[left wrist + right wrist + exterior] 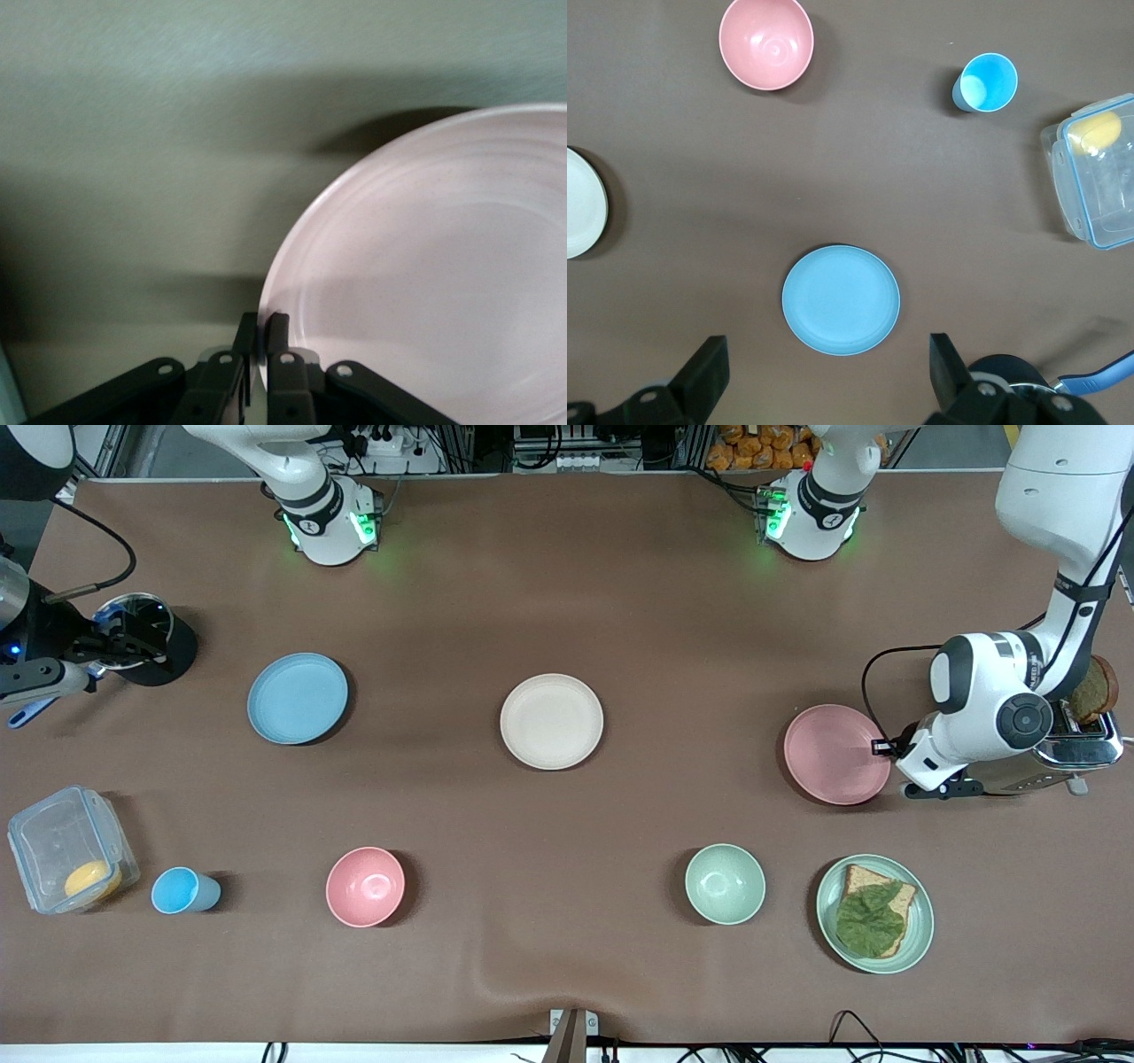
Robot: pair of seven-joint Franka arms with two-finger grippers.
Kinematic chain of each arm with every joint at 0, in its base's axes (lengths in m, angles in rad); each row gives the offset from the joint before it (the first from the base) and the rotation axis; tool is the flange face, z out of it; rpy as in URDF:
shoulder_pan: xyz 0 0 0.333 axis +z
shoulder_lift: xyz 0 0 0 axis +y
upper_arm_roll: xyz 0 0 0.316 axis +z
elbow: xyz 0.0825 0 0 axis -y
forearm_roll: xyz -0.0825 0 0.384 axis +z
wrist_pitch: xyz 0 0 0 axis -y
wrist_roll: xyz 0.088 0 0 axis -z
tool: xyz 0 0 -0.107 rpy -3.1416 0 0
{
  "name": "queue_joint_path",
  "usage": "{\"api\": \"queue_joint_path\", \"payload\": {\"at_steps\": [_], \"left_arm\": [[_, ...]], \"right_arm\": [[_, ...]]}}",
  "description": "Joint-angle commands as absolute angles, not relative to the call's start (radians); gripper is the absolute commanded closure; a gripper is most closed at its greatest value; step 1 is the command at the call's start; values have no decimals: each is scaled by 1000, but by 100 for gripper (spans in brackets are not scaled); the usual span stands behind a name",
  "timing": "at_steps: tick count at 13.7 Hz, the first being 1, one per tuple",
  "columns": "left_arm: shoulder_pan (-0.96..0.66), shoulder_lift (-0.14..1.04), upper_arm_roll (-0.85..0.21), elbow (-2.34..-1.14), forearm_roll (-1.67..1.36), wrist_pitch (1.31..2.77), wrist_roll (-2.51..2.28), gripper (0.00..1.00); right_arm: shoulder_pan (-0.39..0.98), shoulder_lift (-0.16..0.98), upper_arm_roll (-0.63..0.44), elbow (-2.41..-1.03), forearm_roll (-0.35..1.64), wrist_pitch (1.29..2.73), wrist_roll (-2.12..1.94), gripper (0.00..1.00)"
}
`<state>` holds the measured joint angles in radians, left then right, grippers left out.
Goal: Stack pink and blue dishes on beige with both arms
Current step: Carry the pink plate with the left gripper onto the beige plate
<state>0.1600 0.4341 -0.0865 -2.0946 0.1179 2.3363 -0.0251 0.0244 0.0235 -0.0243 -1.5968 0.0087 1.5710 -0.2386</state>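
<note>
The pale pink plate [837, 755] lies toward the left arm's end of the table. My left gripper [886, 748] is down at the edge of that plate that faces the toaster. In the left wrist view the left gripper [263, 323] is shut on the pink plate's [425, 283] rim. The light blue plate [298, 698] lies toward the right arm's end. My right gripper [828, 359] hangs high beside the blue plate [841, 301], open wide with nothing in it. The beige plate [551, 721] sits bare between the two, also showing as the beige plate [580, 212] in the right wrist view.
Nearer the front camera stand a clear box [66, 859], a blue cup [182, 890], a pink bowl [365, 886], a green bowl [725, 883] and a green plate with bread and a leaf [875, 912]. A toaster [1076, 740] sits by the left arm; a black round object [164, 660] is near the blue plate.
</note>
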Motion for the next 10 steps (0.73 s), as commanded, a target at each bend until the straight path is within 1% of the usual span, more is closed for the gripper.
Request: {"api": "queue_joint_path", "payload": {"at_steps": [1,3,7,8,10], "left_arm": [[172,390,-144,-2094,112,2310,-18,100],[170,351,-198,-2057,33,2229,-18,100],[164,344,-274,-1881,-96,1984,-34,100],[157,345,-297,-1846,-110,1945,-50,100],[155,347,-374,-1818,-114,1928,-134,100]], "right_arm": [[14,28,-17,-1583,2,1559,-232,0],[14,28,-17,-1583,2,1557,-232,0],[12,29,-17,-1583,2,1555,-232,0],[12,28,-18,-1583,2,1554,-232,0],[11,29,-18,-1583,2,1552,-236,0]]}}
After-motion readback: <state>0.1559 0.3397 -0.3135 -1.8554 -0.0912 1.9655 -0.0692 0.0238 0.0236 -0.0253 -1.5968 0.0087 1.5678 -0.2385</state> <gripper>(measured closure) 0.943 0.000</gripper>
